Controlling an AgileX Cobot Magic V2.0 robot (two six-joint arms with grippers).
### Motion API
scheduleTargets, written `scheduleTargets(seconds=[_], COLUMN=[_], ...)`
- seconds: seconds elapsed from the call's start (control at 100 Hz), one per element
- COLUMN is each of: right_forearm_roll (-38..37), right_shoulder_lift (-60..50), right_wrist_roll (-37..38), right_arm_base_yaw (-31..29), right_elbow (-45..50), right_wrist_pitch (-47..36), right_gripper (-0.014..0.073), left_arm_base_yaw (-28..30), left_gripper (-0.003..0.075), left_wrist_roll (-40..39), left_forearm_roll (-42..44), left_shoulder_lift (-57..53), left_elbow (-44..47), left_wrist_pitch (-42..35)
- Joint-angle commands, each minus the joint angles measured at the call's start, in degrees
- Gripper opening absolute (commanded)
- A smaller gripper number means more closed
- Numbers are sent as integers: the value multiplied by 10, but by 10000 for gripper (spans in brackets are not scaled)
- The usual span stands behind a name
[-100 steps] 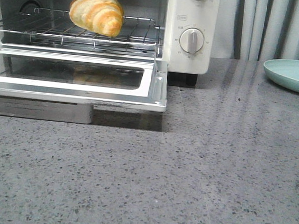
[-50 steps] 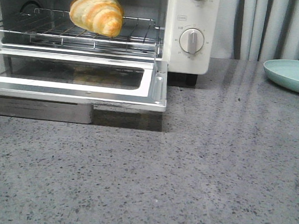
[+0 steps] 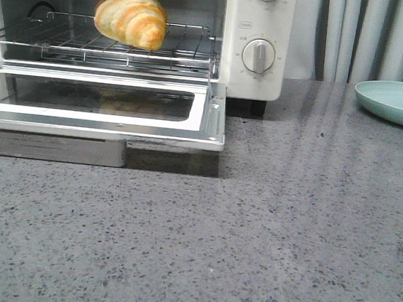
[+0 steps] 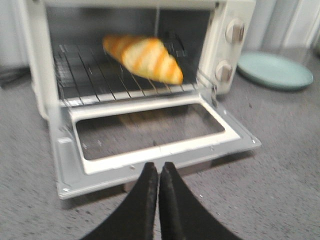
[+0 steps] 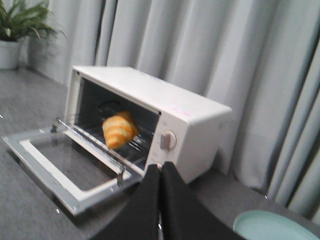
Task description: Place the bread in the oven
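Note:
The golden-orange bread (image 3: 131, 18) lies on the wire rack (image 3: 69, 42) inside the off-white oven (image 3: 255, 78), whose glass door (image 3: 99, 105) hangs open and flat over the table. The bread also shows in the left wrist view (image 4: 144, 57) and in the right wrist view (image 5: 120, 130). My left gripper (image 4: 158, 167) is shut and empty, back from the door's front edge. My right gripper (image 5: 160, 167) is shut and empty, off to the oven's right front. Neither gripper shows in the front view.
A round pale green plate (image 3: 399, 102) sits at the back right of the grey speckled table (image 3: 250, 234). Grey curtains (image 3: 370, 35) hang behind. A potted plant (image 5: 15, 35) stands far behind the oven in the right wrist view.

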Motion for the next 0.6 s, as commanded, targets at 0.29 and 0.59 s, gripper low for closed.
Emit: scheduleTargets(seconds=[0.29, 0.59], right_forearm_roll=[-34, -34], right_shoulder_lift=[-74, -74], right_wrist_roll=[-2, -2], right_arm_base_yaw=[0, 0], right_elbow=[87, 87], right_wrist_pitch=[2, 4], right_gripper=[-69, -69], left_arm_base_yaw=[1, 1], left_gripper=[-21, -21], left_wrist_roll=[-7, -7], left_forearm_roll=[20, 18], left_shoulder_lift=[-31, -31], left_elbow=[18, 18], left_wrist_pitch=[-44, -44])
